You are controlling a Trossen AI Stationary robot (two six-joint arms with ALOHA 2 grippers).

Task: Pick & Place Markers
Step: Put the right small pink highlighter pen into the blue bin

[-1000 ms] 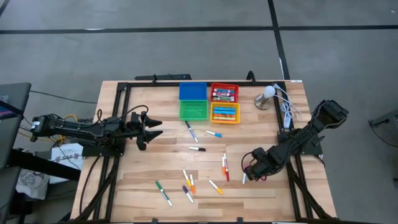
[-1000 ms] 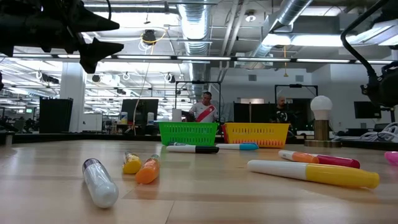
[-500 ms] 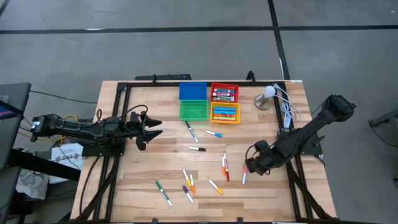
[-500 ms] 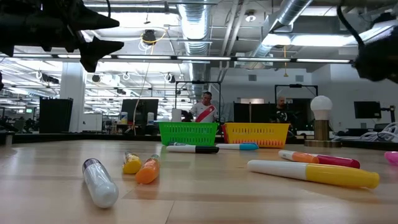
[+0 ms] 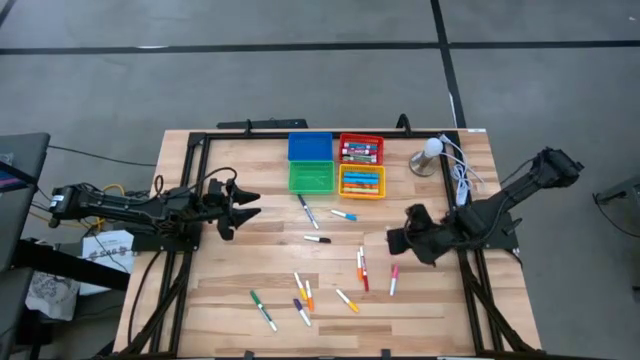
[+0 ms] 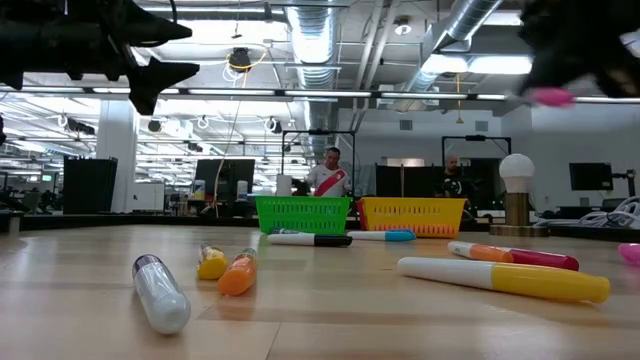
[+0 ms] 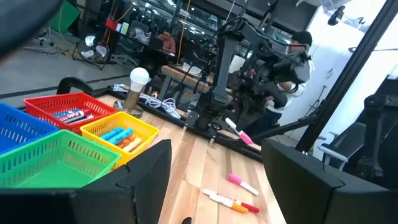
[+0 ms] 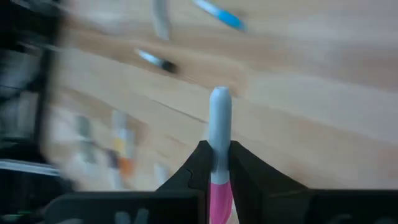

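Note:
Several markers lie scattered on the wooden table, among them a blue-capped one [image 5: 343, 215], a black-capped one [image 5: 317, 239], a red and orange pair [image 5: 361, 268] and a pink one [image 5: 392, 279]. My right gripper [image 5: 393, 240] hangs above the table's right half, shut on another pink-capped marker [image 8: 219, 124], which also shows in the left wrist view [image 7: 239, 132]. My left gripper [image 5: 250, 205] stands open and level over the table's left side, its fingers [image 7: 149, 174] wide apart with nothing between them. My right gripper pinches the marker between its two fingers at the pink cap end [image 8: 217, 183]. The marker lies along the fingers, and its white barrel [image 8: 219, 115] juts out past the fingertips. The fingers slant down toward the table's left. The marker is lifted clear of the table.
A blue bin [image 5: 310, 147], a red bin [image 5: 360, 150], a green bin [image 5: 312, 177] and a yellow bin [image 5: 361, 182] stand together at the far middle; red and yellow hold markers. A small lamp [image 5: 428, 155] with cables stands far right. People stand in the room beyond.
My right gripper has risen from the table near the right edge and gone toward the far edge and a little left, tipping from steeply down to a shallower slant, shut all the while. The pink-capped marker has come up with it, clear of the wood.

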